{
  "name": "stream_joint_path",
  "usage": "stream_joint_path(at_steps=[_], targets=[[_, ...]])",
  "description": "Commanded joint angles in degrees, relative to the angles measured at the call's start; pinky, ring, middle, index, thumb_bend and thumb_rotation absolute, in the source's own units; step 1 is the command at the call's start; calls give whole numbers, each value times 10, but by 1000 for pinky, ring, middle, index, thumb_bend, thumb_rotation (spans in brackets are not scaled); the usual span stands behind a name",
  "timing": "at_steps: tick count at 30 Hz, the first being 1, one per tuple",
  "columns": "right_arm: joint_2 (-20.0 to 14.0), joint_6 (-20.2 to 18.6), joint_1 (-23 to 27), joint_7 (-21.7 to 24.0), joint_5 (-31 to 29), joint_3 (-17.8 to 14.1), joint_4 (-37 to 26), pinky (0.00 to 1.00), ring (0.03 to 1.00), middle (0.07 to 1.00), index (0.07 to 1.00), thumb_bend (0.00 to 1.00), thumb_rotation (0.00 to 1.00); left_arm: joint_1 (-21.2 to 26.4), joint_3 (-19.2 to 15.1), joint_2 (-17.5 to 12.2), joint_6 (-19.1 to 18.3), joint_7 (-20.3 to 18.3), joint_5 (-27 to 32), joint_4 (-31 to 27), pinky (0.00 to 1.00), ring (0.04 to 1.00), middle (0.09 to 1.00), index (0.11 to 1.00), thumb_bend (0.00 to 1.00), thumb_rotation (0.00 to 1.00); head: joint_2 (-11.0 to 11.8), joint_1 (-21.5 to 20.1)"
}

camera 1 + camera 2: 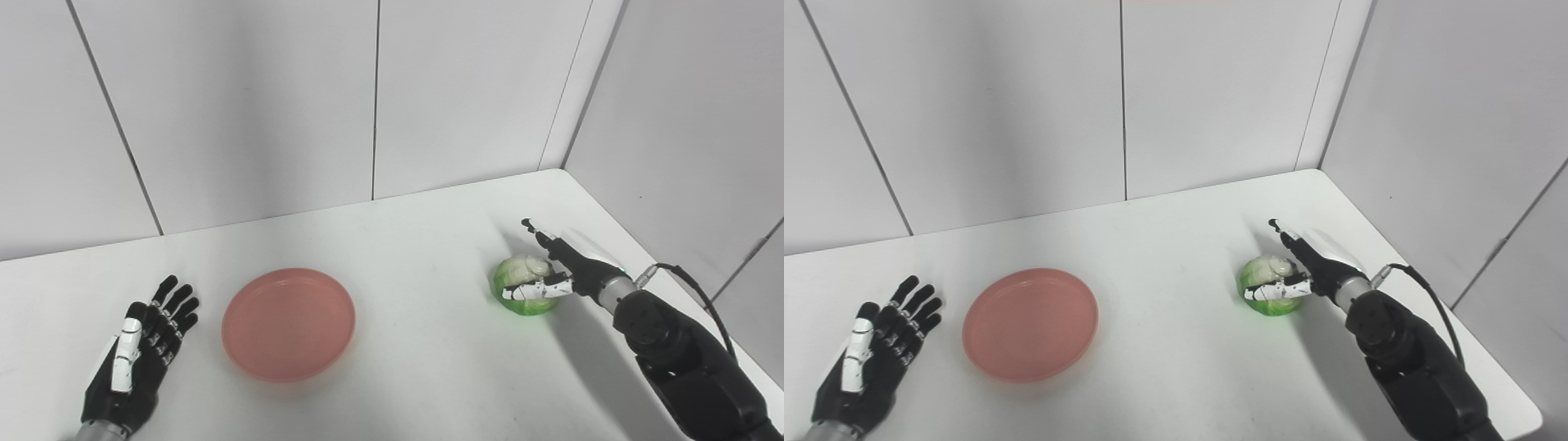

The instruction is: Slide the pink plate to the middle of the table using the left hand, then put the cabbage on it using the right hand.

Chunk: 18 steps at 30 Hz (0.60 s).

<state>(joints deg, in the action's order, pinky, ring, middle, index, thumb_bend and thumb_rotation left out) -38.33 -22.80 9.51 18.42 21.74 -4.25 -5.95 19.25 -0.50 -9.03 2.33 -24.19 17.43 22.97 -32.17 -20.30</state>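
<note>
Objects: one pink plate [288, 324], one cabbage [524, 285], not yet gripped by right robot hand [558, 264].

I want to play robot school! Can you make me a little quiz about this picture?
1. True or false: the round green cabbage lies on the round pink plastic plate.
2. Which hand is at the cabbage: A, the right hand, or B, the left hand?
3. Fill in: the left hand rests open on the white ____.

Key: 1 false, they lie apart; 2 A; 3 table.
</note>
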Motion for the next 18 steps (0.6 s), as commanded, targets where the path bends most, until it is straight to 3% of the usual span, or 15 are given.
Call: stream_joint_path(at_steps=[1,10,18], targets=[[-13,7,17,-9,-5,-6,-2,895,966,979,993,1000,446,-25,5,-7,-47,7,-11,17,974,956,962,956,656,972,-1,0],[-14,20,22,-12,-13,-1,17,901,954,959,967,1000,416,-27,6,-8,-50,7,-12,13,981,956,962,953,656,971,-3,2],[-17,25,19,-13,-22,-6,22,862,903,912,901,1000,260,-31,10,-6,-64,18,-15,-6,982,955,960,953,658,976,-6,3]])
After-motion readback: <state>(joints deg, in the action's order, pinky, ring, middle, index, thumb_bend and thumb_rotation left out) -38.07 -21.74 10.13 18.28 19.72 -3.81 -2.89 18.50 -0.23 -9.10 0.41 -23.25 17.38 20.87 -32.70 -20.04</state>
